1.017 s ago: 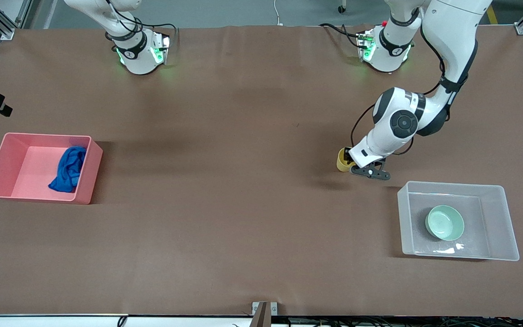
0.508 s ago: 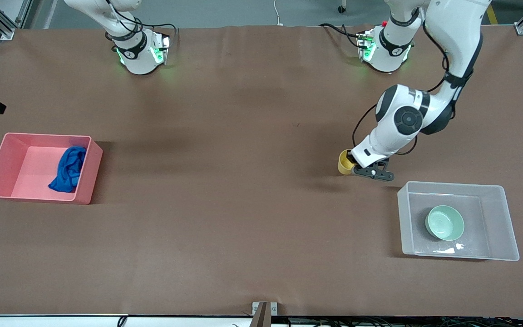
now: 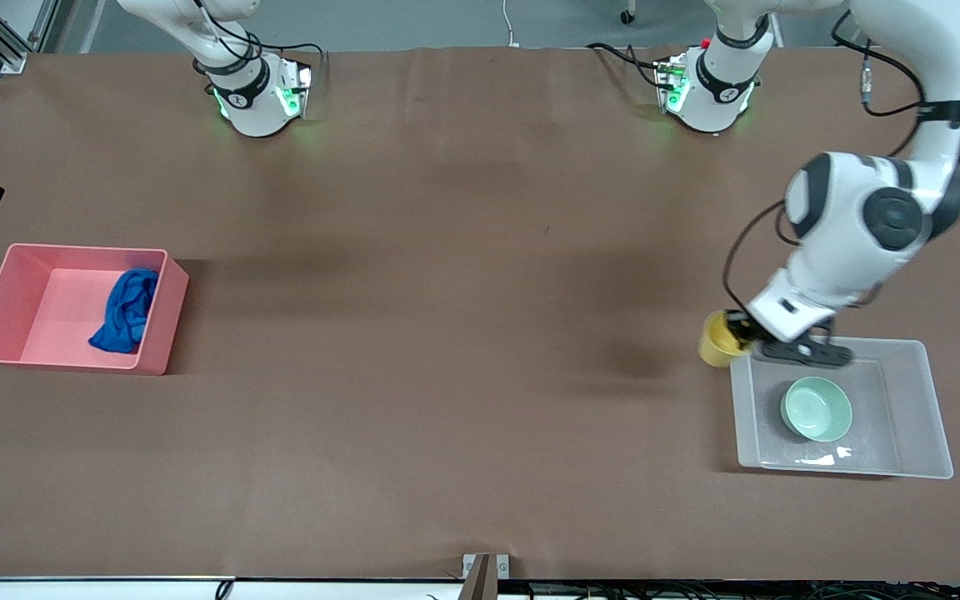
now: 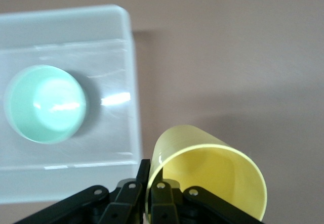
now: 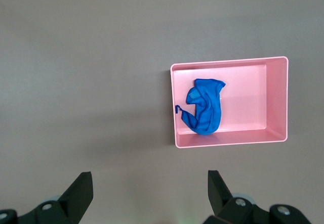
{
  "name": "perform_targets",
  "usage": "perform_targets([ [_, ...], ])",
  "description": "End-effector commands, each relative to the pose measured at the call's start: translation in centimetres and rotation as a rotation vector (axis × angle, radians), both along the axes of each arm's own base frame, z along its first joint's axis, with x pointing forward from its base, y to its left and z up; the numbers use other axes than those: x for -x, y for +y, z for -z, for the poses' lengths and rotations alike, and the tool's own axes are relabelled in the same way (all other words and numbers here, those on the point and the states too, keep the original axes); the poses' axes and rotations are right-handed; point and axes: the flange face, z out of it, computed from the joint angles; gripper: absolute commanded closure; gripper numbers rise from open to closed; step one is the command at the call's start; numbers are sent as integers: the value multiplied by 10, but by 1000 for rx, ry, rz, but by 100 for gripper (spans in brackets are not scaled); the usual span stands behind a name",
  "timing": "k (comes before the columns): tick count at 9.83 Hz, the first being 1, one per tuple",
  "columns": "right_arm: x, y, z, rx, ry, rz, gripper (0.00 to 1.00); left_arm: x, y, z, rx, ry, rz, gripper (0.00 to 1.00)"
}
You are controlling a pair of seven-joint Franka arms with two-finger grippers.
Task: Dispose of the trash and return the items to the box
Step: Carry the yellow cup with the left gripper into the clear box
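Observation:
My left gripper (image 3: 745, 335) is shut on the rim of the yellow cup (image 3: 717, 340), one finger inside and one outside (image 4: 150, 172). It holds the cup (image 4: 212, 176) in the air, tilted, over the table just beside the clear tub's (image 3: 917, 417) corner. The mint-green bowl (image 3: 816, 407) sits upright in the tub (image 4: 101, 133), also seen in the left wrist view (image 4: 45, 104). The blue rag (image 3: 126, 310) lies in the pink bin (image 3: 38, 308). My right gripper (image 5: 149, 179) is open and empty, high over the table beside the pink bin (image 5: 276, 97) and rag (image 5: 205, 113).
The pink bin stands at the right arm's end of the table, the clear tub at the left arm's end. Both arm bases (image 3: 255, 92) (image 3: 709, 87) stand along the table's edge farthest from the front camera. Brown tabletop lies between the two containers.
My left gripper has lifted the yellow cup off the table and carried it toward the clear tub's corner. The bowl, rag and bins have not moved.

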Motion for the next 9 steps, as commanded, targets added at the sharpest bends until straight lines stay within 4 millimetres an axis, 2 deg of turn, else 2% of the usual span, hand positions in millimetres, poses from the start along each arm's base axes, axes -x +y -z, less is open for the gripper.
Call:
perform_targets([
  [1, 2, -3, -2, 4, 16, -6, 0, -47, 41, 33, 26, 16, -12, 100],
  [2, 2, -3, -2, 6, 16, -6, 0, -63, 68, 48, 30, 24, -17, 100],
  [3, 2, -4, -2, 6, 16, -4, 0, -74, 89, 52, 8, 16, 11, 100],
  [5, 2, -4, -2, 4, 16, -5, 0, -85, 128, 82, -24, 57, 43, 100],
  [6, 2, -4, -2, 4, 16, -5, 0, -82, 155, 93, -20, 67, 31, 99],
  [8, 3, -5, -2, 5, 20, -3, 0, -71, 171, 108, -13, 98, 66, 98],
  [9, 5, -5, -1, 5, 34, -1, 0, -69, 174, 124, -11, 121, 72, 95],
])
